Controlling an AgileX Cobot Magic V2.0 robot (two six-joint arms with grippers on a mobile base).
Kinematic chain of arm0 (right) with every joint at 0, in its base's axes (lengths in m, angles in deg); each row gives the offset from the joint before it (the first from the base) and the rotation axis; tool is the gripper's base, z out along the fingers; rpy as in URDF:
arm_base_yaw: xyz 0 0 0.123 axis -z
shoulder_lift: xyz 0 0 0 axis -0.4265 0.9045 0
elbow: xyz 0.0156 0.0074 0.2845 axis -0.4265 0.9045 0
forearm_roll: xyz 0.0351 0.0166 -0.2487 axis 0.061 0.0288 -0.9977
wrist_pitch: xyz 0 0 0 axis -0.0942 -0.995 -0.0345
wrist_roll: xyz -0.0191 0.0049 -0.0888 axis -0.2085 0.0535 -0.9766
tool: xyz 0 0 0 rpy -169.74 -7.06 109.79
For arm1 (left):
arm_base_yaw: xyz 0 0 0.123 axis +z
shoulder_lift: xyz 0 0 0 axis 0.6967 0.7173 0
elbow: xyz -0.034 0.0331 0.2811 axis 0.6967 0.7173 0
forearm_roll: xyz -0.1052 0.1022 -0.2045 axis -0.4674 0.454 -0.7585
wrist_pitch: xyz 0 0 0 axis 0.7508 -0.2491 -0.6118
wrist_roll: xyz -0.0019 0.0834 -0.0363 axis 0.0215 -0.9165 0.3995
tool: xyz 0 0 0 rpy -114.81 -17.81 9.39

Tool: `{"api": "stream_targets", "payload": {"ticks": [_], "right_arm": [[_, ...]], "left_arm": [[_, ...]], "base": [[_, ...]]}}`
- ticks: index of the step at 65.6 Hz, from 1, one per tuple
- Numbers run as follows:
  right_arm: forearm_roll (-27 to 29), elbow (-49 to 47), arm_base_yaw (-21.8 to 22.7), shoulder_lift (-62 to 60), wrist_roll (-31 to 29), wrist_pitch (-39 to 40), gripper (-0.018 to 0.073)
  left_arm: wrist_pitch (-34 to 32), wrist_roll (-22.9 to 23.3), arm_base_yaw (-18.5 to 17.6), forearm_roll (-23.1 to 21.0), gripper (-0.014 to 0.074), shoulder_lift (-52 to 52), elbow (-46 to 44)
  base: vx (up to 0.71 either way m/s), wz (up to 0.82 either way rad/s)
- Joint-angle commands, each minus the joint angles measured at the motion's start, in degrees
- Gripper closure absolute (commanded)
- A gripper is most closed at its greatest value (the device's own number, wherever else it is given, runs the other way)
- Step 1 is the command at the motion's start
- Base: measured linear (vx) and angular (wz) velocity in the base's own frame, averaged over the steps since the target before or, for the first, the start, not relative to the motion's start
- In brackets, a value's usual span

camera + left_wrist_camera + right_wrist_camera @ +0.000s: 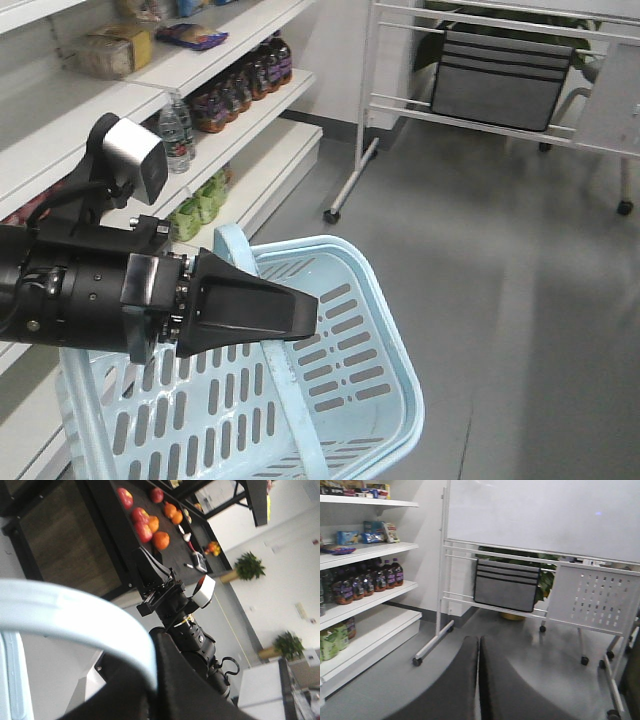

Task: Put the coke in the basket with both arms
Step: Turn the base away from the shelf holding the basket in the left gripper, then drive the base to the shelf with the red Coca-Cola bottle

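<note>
The left claw [303, 312] is closed on the swing handle [285, 400] of the basket [300, 243]. In the left wrist view the handle [75, 610] runs straight into the black fingers [170, 680]. The basket seems to hang from this one grip, above the floor and near the shelf [250, 125]. What I can see of its inside is bare.

The right claw [479, 680] has its fingers pressed almost together, with only a thin slit between them, and it holds nothing. It faces the open floor and a whiteboard [545, 515].

I cannot find the coke in any view. The shelf shows dark bottles [240, 85] with coloured labels, green and clear bottles, and snack packets, and these are not the right thing.

The risks I see:
- The handle swings, so the basket may tilt or sway when the arm moves, and a bottle could then miss the opening.
- The handle may slide along the smooth wedge fingers.
- The right arm may take a dark bottle by mistake, since the red one is not in sight.
- The right claw must open before any grasp, or it will push the bottle over.
</note>
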Motion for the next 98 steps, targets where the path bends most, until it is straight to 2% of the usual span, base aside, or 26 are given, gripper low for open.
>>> {"api": "stream_targets", "payload": {"ticks": [1,46,98], "right_arm": [[-0.6,0.4,0.0,-0.8,-0.5,3.9,0.0561],[-0.6,0.4,0.0,-0.8,-0.5,3.9,0.0561],[-0.6,0.4,0.0,-0.8,-0.5,3.9,0.0561]], "left_arm": [[0.9,-0.5,-0.4,-5.1,0.0603,-1.5,-1.3],[0.9,-0.5,-0.4,-5.1,0.0603,-1.5,-1.3],[0.9,-0.5,-0.4,-5.1,0.0603,-1.5,-1.3]], "base": [[0.03,-0.51],[0.09,-0.38],[0.2,-0.19]]}}
